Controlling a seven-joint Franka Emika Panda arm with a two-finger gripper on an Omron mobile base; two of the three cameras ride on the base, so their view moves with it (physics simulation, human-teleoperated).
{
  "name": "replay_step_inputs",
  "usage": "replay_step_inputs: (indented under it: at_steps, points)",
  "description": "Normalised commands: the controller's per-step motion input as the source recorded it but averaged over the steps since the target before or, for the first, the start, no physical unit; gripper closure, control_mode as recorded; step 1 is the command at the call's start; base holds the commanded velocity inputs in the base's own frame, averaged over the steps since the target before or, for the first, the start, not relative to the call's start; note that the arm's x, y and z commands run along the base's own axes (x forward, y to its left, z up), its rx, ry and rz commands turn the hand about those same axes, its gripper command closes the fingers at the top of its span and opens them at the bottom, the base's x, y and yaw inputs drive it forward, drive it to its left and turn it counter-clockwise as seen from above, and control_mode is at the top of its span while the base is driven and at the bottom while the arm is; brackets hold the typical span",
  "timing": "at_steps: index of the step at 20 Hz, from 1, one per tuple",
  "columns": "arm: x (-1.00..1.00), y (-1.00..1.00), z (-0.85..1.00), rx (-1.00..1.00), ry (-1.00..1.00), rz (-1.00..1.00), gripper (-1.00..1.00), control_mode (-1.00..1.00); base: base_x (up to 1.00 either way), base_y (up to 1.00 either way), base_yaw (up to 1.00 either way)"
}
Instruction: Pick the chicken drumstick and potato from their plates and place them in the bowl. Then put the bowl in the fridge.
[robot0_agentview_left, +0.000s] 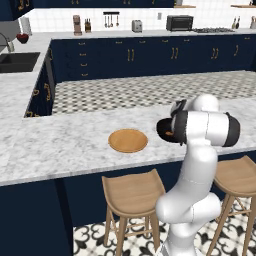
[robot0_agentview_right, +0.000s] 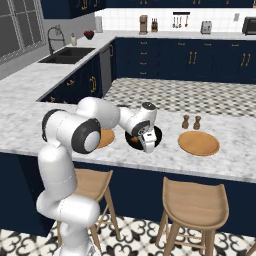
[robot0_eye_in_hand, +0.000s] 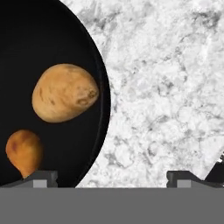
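Potato (robot0_eye_in_hand: 64, 92) and chicken drumstick (robot0_eye_in_hand: 24, 151) in the bowl (robot0_eye_in_hand: 52, 52)
Gripper (robot0_eye_in_hand: 111, 177) spread wide, empty, straddling its front rim above the counter (robot0_eye_in_hand: 166, 87).

The counter (robot0_agentview_right: 210, 165) is a white-and-grey marble slab with a long front edge above the stools. Directly on it lie two round wooden plates: one (robot0_agentview_left: 128, 140) near the front edge left of the bowl, the other (robot0_agentview_right: 199, 143) to the bowl's right. The black bowl (robot0_agentview_right: 158, 136) stands between them. Two small brown shakers (robot0_agentview_right: 191, 122) stand just behind the right plate.
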Motion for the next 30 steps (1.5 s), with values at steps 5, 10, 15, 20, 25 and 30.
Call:
replay_step_inputs:
  at_steps: [5, 10, 15, 20, 25, 30]
  points:
    - [0.31, 0.00, -0.17, 0.07, 0.00, 0.00, -1.00, -1.00, 0.00, 0.00, 0.00]
    - [0.35, 0.00, -0.14, 0.00, 0.03, 0.00, -1.00, -1.00, 0.00, 0.00, 0.00]
    - [0.10, 0.06, -0.40, 0.02, 0.04, 0.00, 1.00, -1.00, 0.00, 0.00, 0.00]
    - [0.19, 0.18, -0.61, 0.04, 0.03, 0.00, 1.00, -1.00, 0.00, 0.00, 0.00]
    - [0.14, 0.20, -0.31, 0.01, 0.06, 0.00, 1.00, -1.00, 0.00, 0.00, 0.00]
    - [-0.32, 0.25, 0.66, -0.02, -0.02, -0.10, 1.00, -1.00, 0.00, 0.00, 0.00]
